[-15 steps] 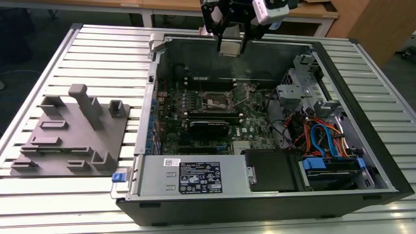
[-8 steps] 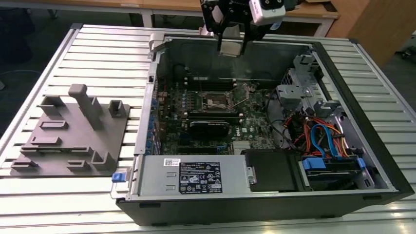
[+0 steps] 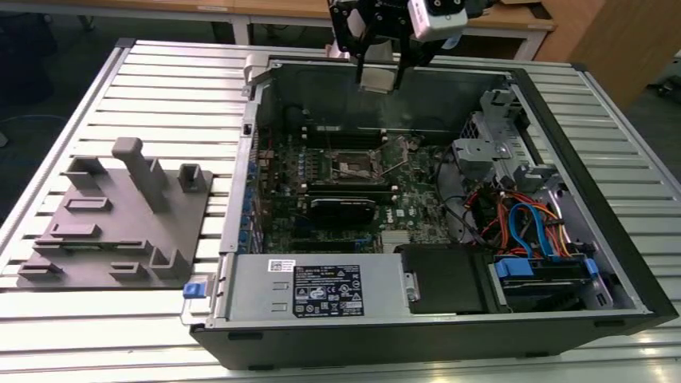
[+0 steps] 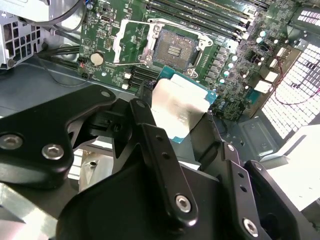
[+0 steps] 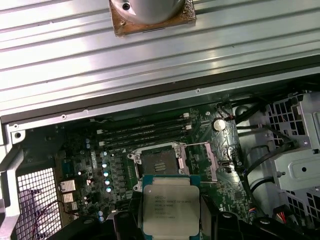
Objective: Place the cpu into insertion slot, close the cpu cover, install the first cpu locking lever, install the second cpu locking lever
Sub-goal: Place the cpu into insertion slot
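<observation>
1. Pretty sure this is a robotics lab or workshop.
2. Slatted aluminium counter (image 3: 159,80), with a robot arm (image 3: 383,32) at 12 o'clock over a gutted PC case (image 3: 426,341).
3. Grey fixture block (image 3: 117,231) at 9 o'clock, wooden desks (image 3: 287,9) behind.

A slatted metal counter (image 3: 139,72) carries an open black computer case (image 3: 426,347), lying on its side at the centre of the exterior view. A grey moulded fixture (image 3: 117,231) sits just beside it at the exterior view's left. Inside the case, a silver power supply (image 3: 309,291) fills the lower centre. Orange and blue cables (image 3: 521,223) bunch at the right, and a black block (image 3: 343,210) lies on the green motherboard (image 3: 420,199).
</observation>
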You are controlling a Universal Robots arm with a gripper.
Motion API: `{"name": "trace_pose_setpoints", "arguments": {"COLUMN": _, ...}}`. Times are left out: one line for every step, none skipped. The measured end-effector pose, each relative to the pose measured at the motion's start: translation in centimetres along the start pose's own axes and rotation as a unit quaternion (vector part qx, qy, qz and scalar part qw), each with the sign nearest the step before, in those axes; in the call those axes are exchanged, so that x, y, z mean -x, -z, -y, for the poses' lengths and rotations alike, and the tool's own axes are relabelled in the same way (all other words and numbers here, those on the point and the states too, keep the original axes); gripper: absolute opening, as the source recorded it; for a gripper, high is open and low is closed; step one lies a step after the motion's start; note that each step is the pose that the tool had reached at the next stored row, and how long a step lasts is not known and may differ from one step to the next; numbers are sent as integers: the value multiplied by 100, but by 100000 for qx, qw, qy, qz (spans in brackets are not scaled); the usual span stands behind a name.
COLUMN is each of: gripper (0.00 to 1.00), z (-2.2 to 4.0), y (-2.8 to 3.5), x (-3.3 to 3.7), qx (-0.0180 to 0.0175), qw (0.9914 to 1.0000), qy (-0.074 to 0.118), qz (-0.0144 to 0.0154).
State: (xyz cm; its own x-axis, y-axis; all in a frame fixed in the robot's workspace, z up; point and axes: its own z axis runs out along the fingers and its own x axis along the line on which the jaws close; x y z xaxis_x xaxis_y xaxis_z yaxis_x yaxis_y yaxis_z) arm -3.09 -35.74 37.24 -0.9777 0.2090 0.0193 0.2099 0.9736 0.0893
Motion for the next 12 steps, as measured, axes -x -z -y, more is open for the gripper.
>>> {"name": "trace_pose_setpoints", "arguments": {"gripper": 54, "z": 0, "y": 0, "x": 0, "qx": 0, "qw": 100000, "qy": -1, "qz": 2}}
{"name": "trace_pose_setpoints", "arguments": {"gripper": 54, "z": 0, "y": 0, "x": 0, "qx": -1, "qw": 100000, "qy": -4, "qz": 0}}
{"name": "trace_pose_setpoints", "arguments": {"gripper": 54, "z": 0, "y": 0, "x": 0, "qx": 1, "qw": 100000, "qy": -6, "qz": 1}}
{"name": "trace_pose_setpoints", "arguments": {"gripper": 54, "z": 0, "y": 0, "x": 0, "qx": -1, "qw": 100000, "qy": -19, "qz": 0}}
{"name": "trace_pose_setpoints", "arguments": {"gripper": 54, "z": 0, "y": 0, "x": 0, "qx": -1, "qw": 100000, "qy": -62, "qz": 6}}
{"name": "trace_pose_setpoints", "arguments": {"gripper": 54, "z": 0, "y": 0, "x": 0, "qx": 6, "qw": 100000, "qy": -160, "qz": 16}}
{"name": "trace_pose_setpoints", "arguments": {"gripper": 54, "z": 0, "y": 0, "x": 0, "qx": 7, "qw": 100000, "qy": -281, "qz": 25}}
{"name": "trace_pose_setpoints", "arguments": {"gripper": 54, "z": 0, "y": 0, "x": 0, "qx": 6, "qw": 99999, "qy": -406, "qz": 36}}
{"name": "trace_pose_setpoints", "arguments": {"gripper": 54, "z": 0, "y": 0, "x": -1, "qx": 9, "qw": 99998, "qy": -581, "qz": 51}}
{"name": "trace_pose_setpoints", "arguments": {"gripper": 54, "z": 0, "y": -1, "x": -1, "qx": 9, "qw": 99996, "qy": -843, "qz": 76}}
{"name": "trace_pose_setpoints", "arguments": {"gripper": 54, "z": 1, "y": -1, "x": -2, "qx": 11, "qw": 99993, "qy": -1192, "qz": 106}}
{"name": "trace_pose_setpoints", "arguments": {"gripper": 54, "z": 1, "y": -2, "x": -3, "qx": 25, "qw": 99985, "qy": -1729, "qz": 154}}
